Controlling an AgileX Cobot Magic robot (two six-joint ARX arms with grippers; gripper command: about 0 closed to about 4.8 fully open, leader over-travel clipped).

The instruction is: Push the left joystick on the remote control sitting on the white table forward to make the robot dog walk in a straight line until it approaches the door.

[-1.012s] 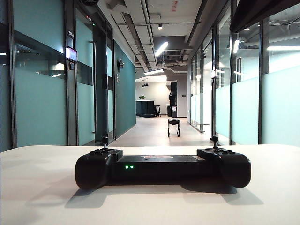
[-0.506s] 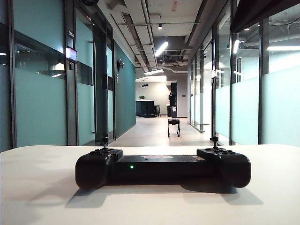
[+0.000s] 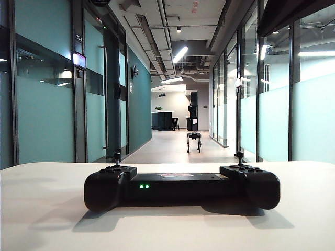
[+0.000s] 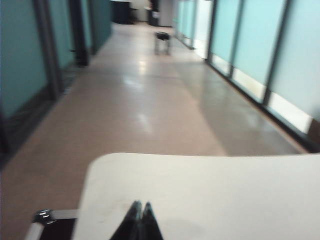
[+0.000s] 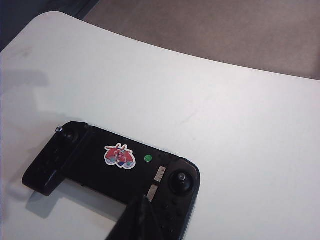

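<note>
Two green lights glow on the remote control [image 3: 180,186], which lies flat on the white table [image 3: 47,219]. Left gripper [image 4: 141,212], fingers pressed together, hangs over the table's near edge, apart from the controller. Right gripper [image 5: 141,210], also pressed together, hovers well above the controller. Far down the corridor stands the robot dog [image 3: 194,140].

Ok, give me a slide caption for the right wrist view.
Right hand, shut, hovering over the remote control on the white table.
</note>
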